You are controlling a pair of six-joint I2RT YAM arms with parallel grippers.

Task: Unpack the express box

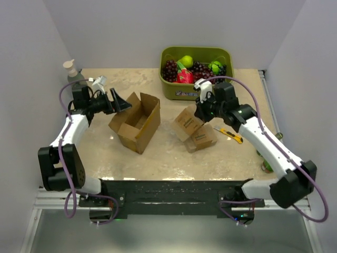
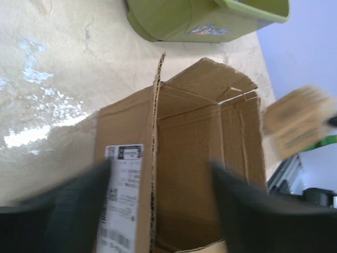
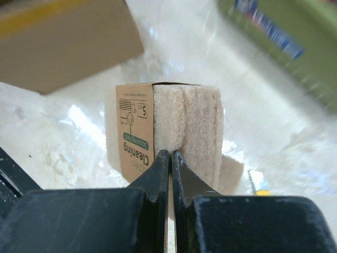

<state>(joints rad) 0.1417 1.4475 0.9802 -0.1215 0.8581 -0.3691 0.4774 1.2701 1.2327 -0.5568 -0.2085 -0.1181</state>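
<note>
1. Room and desk: plain pale walls (image 1: 31,52) enclose a mottled beige desk (image 1: 158,153), glossy with patches of glare. A green fruit bin (image 1: 196,87) stands at its far edge.
2. Express box (image 1: 136,122): it lies left of centre on the desk with its flaps open. What you can see of the inside is bare, so the opening looks done.
3. Pad pack (image 3: 168,126): you hold it just right of the box. Unpacking looks nearly complete, with setting the pack down left to do.
4. Fingers: your right fingers (image 3: 155,179) pinch shut on the pack's sleeve. Your left fingers (image 2: 68,211) are spread wide astride the box's labelled wall and grip nothing.
</note>
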